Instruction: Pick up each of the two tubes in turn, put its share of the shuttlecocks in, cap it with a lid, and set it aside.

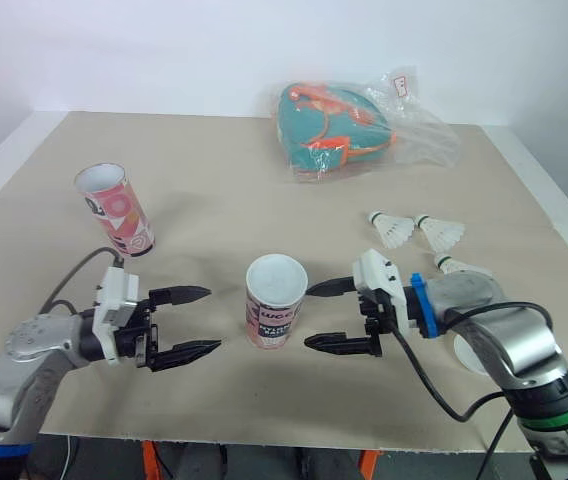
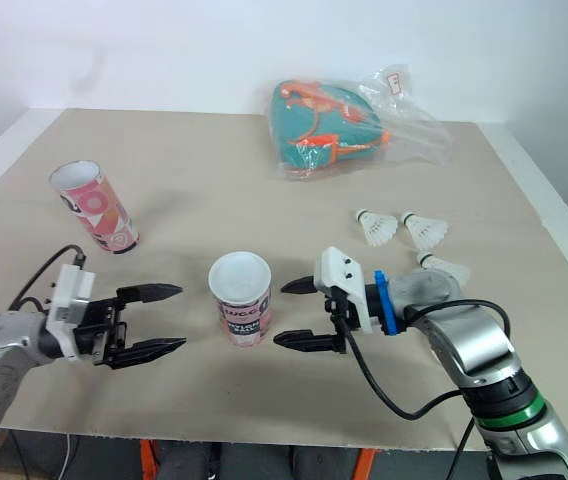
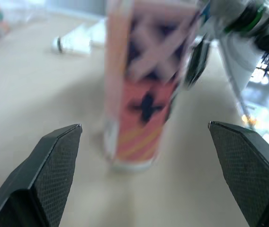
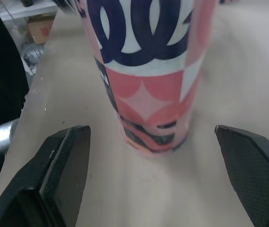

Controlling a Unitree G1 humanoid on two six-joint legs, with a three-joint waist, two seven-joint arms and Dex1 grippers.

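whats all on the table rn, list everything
near tube: 1, pink and white pattern with a white top, upright at the front middle of the table
far tube: 1, pink pattern, open top, upright at the left
shuttlecocks: 3, white, lying together at the right
white disc: 1, front right, partly hidden by the right arm; may be a lid
bag: 1, teal with orange trim, inside clear plastic wrap, at the far side
table: 1, beige top
left gripper: 1, black fingers, open, left of the near tube
right gripper: 1, black fingers, open, right of the near tube
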